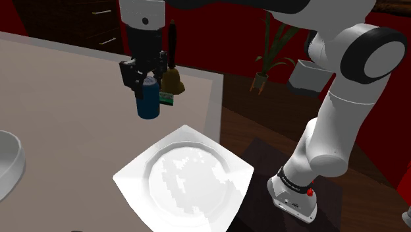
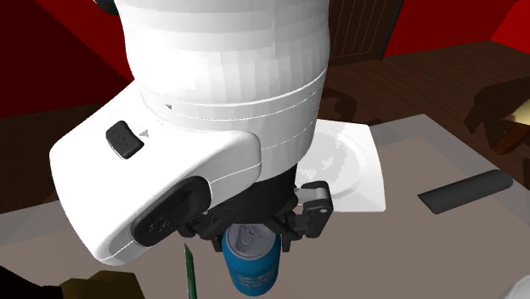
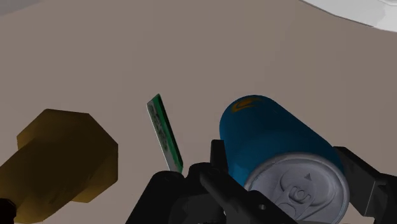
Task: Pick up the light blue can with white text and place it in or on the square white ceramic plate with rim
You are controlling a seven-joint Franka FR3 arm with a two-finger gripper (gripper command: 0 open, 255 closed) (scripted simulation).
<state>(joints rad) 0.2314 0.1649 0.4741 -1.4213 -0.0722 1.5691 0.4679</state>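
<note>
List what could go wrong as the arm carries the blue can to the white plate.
1. The pincer clasps the blue can near its top, so it could slip or swing in transit.
2. The brown bell-shaped thing and green card stand close beside the can; a sideways sweep might knock them.
3. The square plate lies near the edge of the table; an off-centre release could let the can roll off.

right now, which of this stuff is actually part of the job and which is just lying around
Job:
- blue can, clasped in the gripper
- square white plate

Lying about:
- brown bell-shaped thing
- thin green card
- white bowl
</note>
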